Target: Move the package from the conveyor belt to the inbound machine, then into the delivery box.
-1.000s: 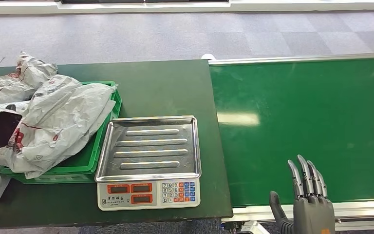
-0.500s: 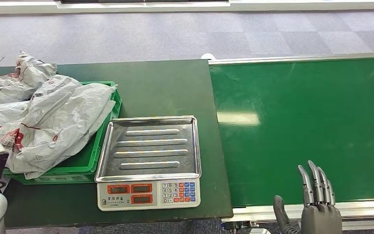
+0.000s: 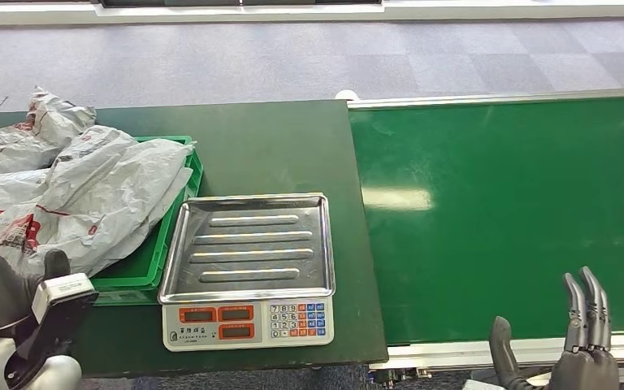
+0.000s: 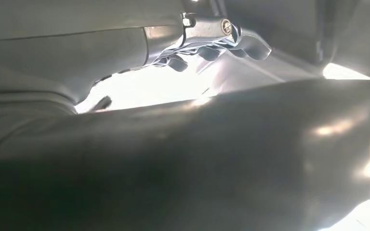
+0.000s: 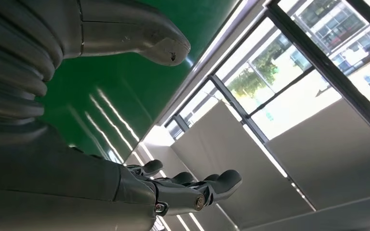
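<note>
Packages (image 3: 89, 203) sit piled in the green crate (image 3: 175, 219) at left of frame, conveyor belt (image 3: 504, 211) bare, while left hand (image 3: 0, 284) has pulled back to lower left, grasp state unclear, and right hand (image 3: 577, 349), released, has dropped toward lower right, likely awaiting the next package.

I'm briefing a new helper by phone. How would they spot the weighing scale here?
On the dark green table left of the bright green conveyor belt, look beside the green plastic crate heaped with grey bags. The scale carries a ribbed steel tray, red displays and a keypad.
</note>
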Robot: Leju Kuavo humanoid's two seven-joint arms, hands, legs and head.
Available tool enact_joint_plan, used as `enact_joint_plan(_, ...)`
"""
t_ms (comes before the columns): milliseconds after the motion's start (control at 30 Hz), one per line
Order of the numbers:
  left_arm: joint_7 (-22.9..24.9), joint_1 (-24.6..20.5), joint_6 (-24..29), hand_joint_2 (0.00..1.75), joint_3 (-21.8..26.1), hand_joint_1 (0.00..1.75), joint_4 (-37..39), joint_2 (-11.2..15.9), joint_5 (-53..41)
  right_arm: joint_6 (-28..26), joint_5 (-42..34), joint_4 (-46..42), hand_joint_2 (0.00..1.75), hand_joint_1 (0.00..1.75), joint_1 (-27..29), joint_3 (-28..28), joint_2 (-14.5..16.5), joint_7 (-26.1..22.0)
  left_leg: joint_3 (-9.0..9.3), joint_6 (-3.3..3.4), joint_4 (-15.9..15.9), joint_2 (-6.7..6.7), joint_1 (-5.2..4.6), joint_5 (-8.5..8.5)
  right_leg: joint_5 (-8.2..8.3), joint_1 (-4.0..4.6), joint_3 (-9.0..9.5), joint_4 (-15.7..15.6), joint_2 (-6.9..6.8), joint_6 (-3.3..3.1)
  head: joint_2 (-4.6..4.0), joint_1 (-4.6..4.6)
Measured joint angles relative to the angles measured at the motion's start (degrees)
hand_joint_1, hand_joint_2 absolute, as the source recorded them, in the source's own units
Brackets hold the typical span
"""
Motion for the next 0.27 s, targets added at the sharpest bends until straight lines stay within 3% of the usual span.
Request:
enact_joint_plan(133, -0.28, -0.52, 1.20, 0.00, -3.02, 0.00, 0.44, -3.17, 1.44, -0.31, 0.94, -0.16, 1.75, 0.00, -0.60, -1.94, 2.88, -0.17, 0.00, 0.00, 0.00, 0.00, 0.00, 0.00, 0.00, -0.01, 0.01, 0.00, 0.00, 0.00, 0.00, 0.00)
enact_joint_plan(267, -0.33, -0.77, 1.46, 0.00, -4.53, 0.00, 0.51, -4.64, 1.59, -0.31, 0.91, -0.44, 1.75, 0.00, -0.62, -3.05, 4.34, -0.27, -0.01, 0.01, 0.00, 0.00, 0.00, -0.01, 0.00, -0.02, 0.01, 0.00, 0.02, 0.00, 0.00, 0.00)
